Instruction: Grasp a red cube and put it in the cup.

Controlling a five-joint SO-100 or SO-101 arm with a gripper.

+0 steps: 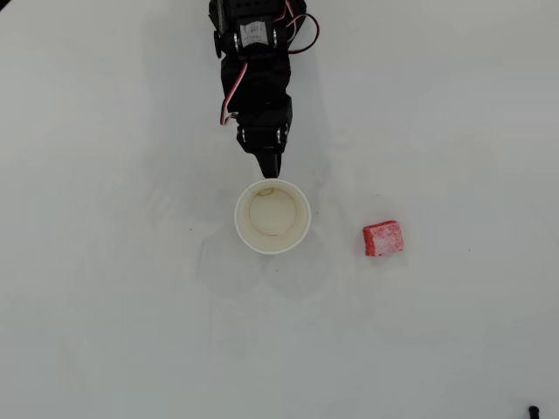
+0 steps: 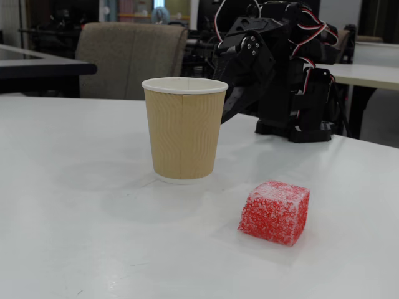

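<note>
The cup stands upright in the middle of the white table; in the fixed view the cup has a ribbed tan wall and a white rolled rim. Its cream inside holds nothing. The red cube, flecked with white, lies on the table to the cup's right, apart from it. In the fixed view the red cube sits nearer the camera than the cup. My gripper points down from the top edge, its tip just behind the cup's rim. Its fingers are together and hold nothing. The black arm rises behind the cup.
A small black object shows at the bottom right corner of the overhead view. Behind the table in the fixed view stand a grey chair and other desks. Red and white wires loop off the arm.
</note>
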